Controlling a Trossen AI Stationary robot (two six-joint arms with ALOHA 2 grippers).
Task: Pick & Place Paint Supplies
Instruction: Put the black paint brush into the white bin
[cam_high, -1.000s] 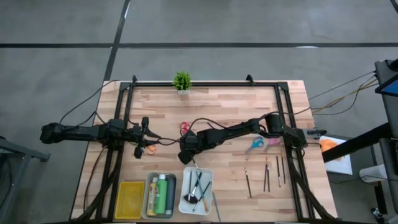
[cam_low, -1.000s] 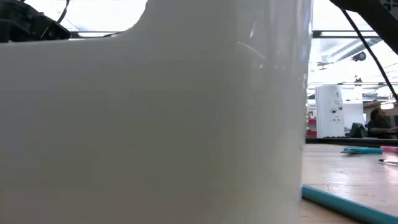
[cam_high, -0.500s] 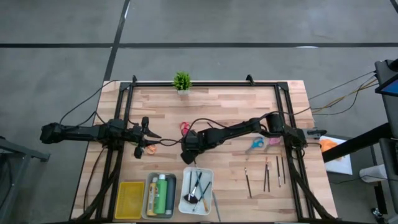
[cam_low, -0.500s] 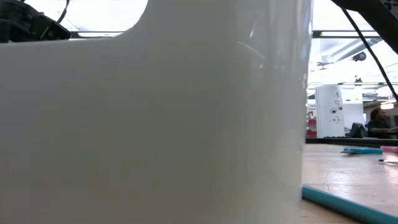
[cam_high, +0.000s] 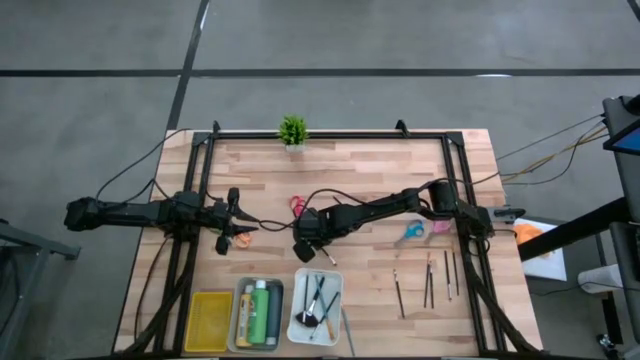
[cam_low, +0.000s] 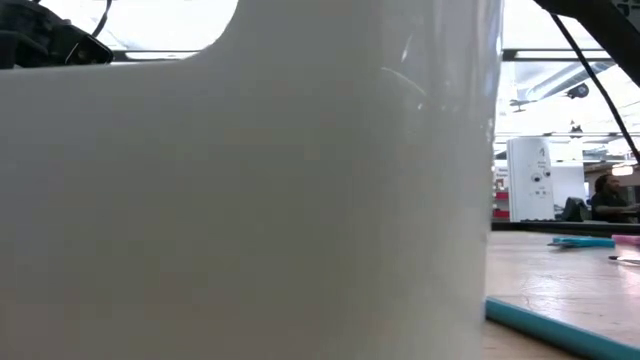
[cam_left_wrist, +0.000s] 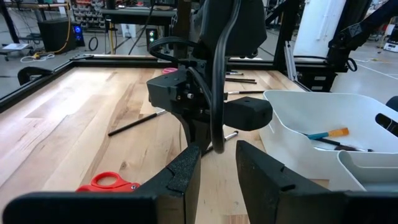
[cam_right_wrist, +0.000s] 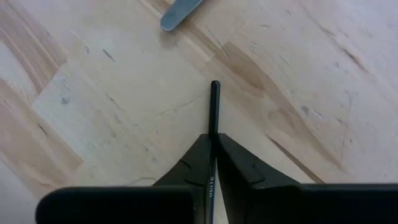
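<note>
Right gripper (cam_high: 304, 250) holds a thin dark brush (cam_right_wrist: 214, 115) over mid-table, just behind the white tray (cam_high: 316, 301).

Its jaws are clamped on the brush, which lies roughly flat along the wood. The left gripper (cam_high: 240, 226) waits near the table's left edge beside orange scissors (cam_left_wrist: 107, 182), jaws slightly apart, empty.

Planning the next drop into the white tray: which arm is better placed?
The right: its end effector is shut on a thin dark brush, near the white tray. The left end effector waits empty at the table's left.
</note>
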